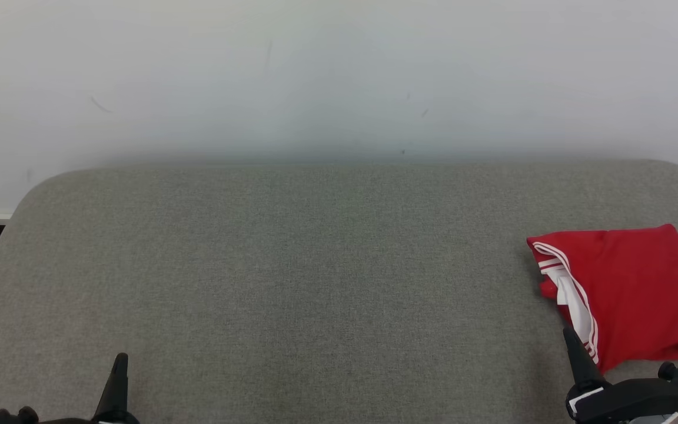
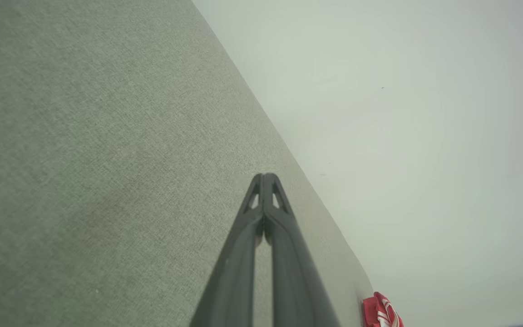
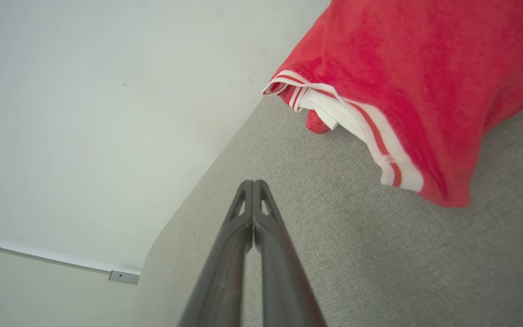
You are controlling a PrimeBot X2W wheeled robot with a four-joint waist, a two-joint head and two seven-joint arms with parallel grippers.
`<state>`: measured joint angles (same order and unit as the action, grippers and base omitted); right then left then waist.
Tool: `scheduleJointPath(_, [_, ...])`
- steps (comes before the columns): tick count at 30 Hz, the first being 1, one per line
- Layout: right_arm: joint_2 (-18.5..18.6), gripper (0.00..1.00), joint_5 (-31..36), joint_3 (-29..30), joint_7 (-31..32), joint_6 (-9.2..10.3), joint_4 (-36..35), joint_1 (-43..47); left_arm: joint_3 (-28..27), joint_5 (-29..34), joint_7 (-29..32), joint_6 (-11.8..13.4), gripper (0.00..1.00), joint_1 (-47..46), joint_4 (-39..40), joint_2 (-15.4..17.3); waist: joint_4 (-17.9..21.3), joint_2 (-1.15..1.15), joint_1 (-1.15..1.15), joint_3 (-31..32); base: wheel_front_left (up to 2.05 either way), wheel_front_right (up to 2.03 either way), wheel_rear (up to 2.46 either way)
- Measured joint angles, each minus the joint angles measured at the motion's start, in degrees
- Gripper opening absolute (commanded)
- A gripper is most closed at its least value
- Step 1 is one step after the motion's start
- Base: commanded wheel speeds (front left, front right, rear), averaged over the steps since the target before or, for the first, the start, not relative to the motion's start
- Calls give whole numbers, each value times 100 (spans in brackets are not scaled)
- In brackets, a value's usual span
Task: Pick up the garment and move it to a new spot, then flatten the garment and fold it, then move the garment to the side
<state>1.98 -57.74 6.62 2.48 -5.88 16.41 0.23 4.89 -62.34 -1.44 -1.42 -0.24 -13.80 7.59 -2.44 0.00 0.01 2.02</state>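
Placement is what matters now. The red garment (image 1: 633, 288) lies at about 3 o'clock on the grey desk (image 1: 315, 265). It is a compact folded block with its white striped trim (image 1: 574, 300) facing 9 o'clock. Its far side runs past the head view's edge, so I cannot tell how near the desk's rim it sits.

My right claw (image 1: 570, 340) is at 5 o'clock, pressed shut and holding nothing. Its tip is near the trimmed corner, and my right wrist view shows bare desk between the two. My left claw (image 1: 120, 366) is at 7 o'clock, also closed and empty, well apart from the cloth.

I judge the fold made and the set-aside all but done. To finish well, I should lift the right claw a little and draw it straight toward 6 o'clock. I should not sweep it toward 3 o'clock, because the loose trim could catch on a finger and pull the top layer open. If the block needs a nudge, I would push on the red folded body with the flat of the closed fingers, not the tip. The left claw has no part in this.
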Motion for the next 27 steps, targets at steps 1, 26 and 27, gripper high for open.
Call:
scheduleJointPath(1, [0, 0, -64, 3, 7, 0, 2, -11, -26, -56, 26, -18, 0, -16, -1, -10, 6, 0, 0, -5, 0, 0, 0])
scheduleJointPath(26, [5, 0, -2005, 64, 220, -66, 31, -309, -600, -1723, 483, -324, 0, -269, -175, -307, 145, 0, 0, -126, 0, 0, 0])
scheduleJointPath(27, [7, 0, -2081, 67, 254, -67, 30, -331, -616, -1790, 495, -347, 0, -269, -185, -321, 151, 0, 0, -131, 0, 0, 0])
